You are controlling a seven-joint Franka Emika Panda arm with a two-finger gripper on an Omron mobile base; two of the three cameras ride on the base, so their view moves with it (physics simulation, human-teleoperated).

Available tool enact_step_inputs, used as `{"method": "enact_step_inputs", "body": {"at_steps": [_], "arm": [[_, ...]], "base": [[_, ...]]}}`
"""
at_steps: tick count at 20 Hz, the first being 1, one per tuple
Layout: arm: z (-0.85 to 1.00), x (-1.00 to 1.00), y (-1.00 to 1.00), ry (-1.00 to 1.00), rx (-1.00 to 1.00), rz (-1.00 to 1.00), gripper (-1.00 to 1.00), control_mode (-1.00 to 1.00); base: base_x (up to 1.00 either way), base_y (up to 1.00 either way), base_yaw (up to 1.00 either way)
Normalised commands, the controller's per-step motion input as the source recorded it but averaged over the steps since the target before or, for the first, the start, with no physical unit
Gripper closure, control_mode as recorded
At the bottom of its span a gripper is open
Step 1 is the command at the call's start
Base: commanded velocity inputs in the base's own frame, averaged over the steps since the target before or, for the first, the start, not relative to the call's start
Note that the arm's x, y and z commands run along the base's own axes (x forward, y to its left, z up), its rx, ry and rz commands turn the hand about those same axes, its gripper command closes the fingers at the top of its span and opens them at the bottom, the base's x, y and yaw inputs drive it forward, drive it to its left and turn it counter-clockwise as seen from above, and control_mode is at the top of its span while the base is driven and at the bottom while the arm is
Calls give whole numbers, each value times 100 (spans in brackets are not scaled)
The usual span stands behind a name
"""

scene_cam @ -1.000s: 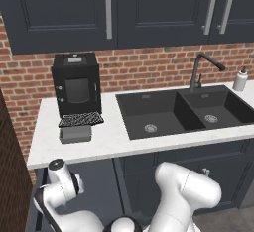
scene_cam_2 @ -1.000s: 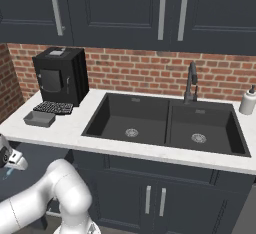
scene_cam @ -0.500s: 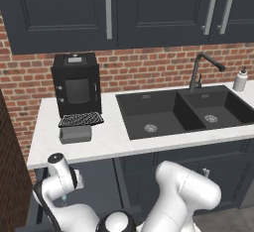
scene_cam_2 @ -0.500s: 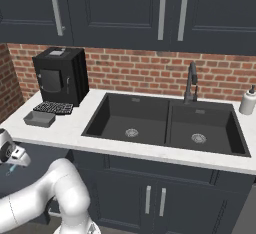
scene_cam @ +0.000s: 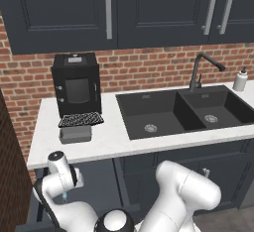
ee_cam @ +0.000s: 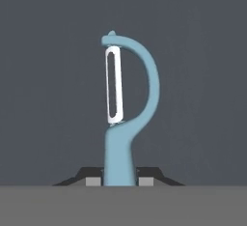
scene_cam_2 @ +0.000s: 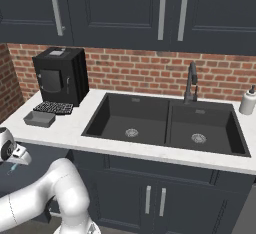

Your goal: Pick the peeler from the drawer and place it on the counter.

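Hand view: the peeler (ee_cam: 126, 123) is seen pinched by its handle between the two dark fingertips (ee_cam: 94, 181), which are closed tight against it. The pale-blue curved head and white blade slot stand up from the hand (ee_cam: 119, 181), against a plain dark grey surface; whether the peeler touches that surface cannot be told.

Left base view: the hand (scene_cam: 64, 195) is seen low, below the front edge of the white tabletop (scene_cam: 114, 139), to the left of the sink (scene_cam: 186, 112) and beneath the coffee machine (scene_cam: 76, 83). A small blue sliver is noted at the fingertips, too small to resolve. The drawer cannot be made out clearly behind the arm.

Right base view: the hand (scene_cam_2: 12, 167) is seen below the tabletop's (scene_cam_2: 75, 128) left corner, over the open dark drawer. A thin pale-blue piece hangs at it.

The coffee machine (scene_cam_2: 60, 75) is stood against the brick wall, its drip tray (scene_cam_2: 52, 108) and a small grey tray (scene_cam_2: 39, 119) just before it.
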Motion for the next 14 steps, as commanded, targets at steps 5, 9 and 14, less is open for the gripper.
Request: {"method": "enact_step_inputs", "body": {"at_steps": [5, 9, 14], "arm": [[0, 0, 0, 0, 0, 0, 100, -100], [0, -5, -1, 0, 0, 0, 100, -100], [39, -32, -5, 0, 0, 0, 100, -100]], "base": [[0, 0, 0], [0, 0, 0], [0, 0, 0]]}}
